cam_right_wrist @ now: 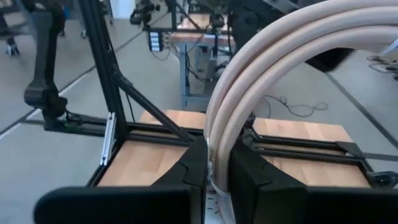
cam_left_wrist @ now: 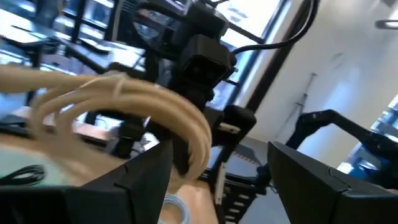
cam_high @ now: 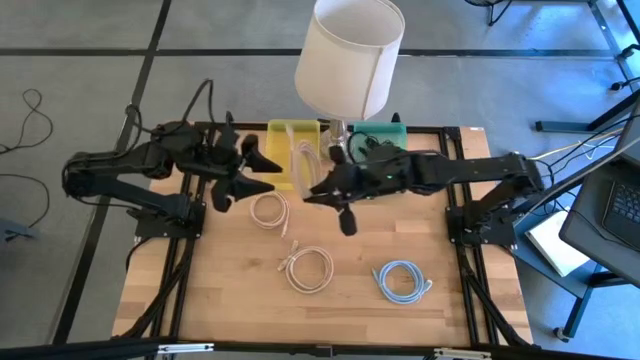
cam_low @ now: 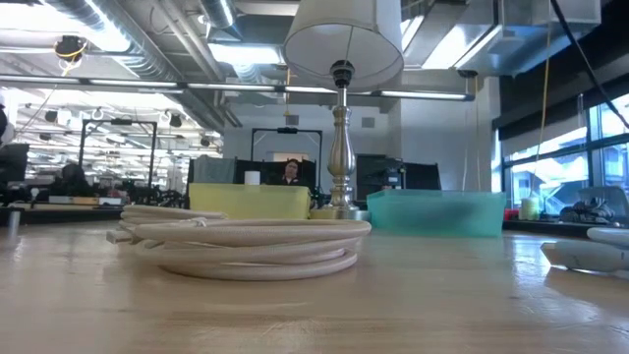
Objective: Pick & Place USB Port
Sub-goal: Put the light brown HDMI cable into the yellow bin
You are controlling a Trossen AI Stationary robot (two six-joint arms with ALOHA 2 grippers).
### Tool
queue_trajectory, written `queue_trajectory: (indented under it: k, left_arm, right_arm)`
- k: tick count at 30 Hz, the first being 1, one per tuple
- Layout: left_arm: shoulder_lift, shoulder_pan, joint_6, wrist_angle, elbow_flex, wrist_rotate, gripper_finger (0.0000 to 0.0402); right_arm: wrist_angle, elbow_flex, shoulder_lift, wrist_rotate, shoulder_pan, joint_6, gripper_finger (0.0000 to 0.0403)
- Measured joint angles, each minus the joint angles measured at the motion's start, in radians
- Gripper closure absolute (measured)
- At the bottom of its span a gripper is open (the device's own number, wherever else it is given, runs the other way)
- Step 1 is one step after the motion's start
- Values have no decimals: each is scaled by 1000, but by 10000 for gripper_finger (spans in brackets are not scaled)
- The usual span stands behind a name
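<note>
My right gripper [cam_high: 318, 190] is clamped on a coiled beige USB cable [cam_right_wrist: 273, 68], held off the wooden table [cam_high: 200, 290] just beside the yellow plastic bin [cam_high: 280, 135]; loops arch upward. Bin contents unclear. My left gripper [cam_high: 250, 172] hovers nearby, fingers apart.

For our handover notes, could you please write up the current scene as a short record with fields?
Right gripper: shut on a beige coiled cable, lifted near the yellow bin
Left gripper: open, holding nothing, raised beside the yellow bin
Bins: yellow bin and teal bin side by side at the table's far edge
Cables on table: two beige coils, one light blue coil
Lamp: stands between the bins
Table: wooden top
</note>
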Motion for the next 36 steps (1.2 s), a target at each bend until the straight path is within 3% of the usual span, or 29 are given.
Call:
queue_trajectory:
  k: [11,14,17,21,25,29,33,36]
  left_arm:
    - [73,2,40,80,-2,65,145]
    - [70,0,117,89,-1,28,154]
    - [67,1,183,57,-1,24,209]
    - [67,2,231,26,-1,60,353]
    - [61,23,235,14,-1,66,368]
    - [31,34,246,-33,-4,76,368]
    - [-25,35,246,-41,6,69,368]
    - [-44,35,243,-98,2,37,368]
  right_arm:
    - [-94,208,152,1,-23,-42,367]
    - [-92,236,173,1,-24,-43,367]
    - [-99,242,182,22,-23,-49,367]
    - [-113,243,181,27,-25,-67,367]
    - [-148,243,174,38,-28,-90,366]
    - [-283,242,135,68,-29,-82,305]
    - [-449,242,71,228,-29,-56,222]
    - [-600,242,11,319,-29,61,169]
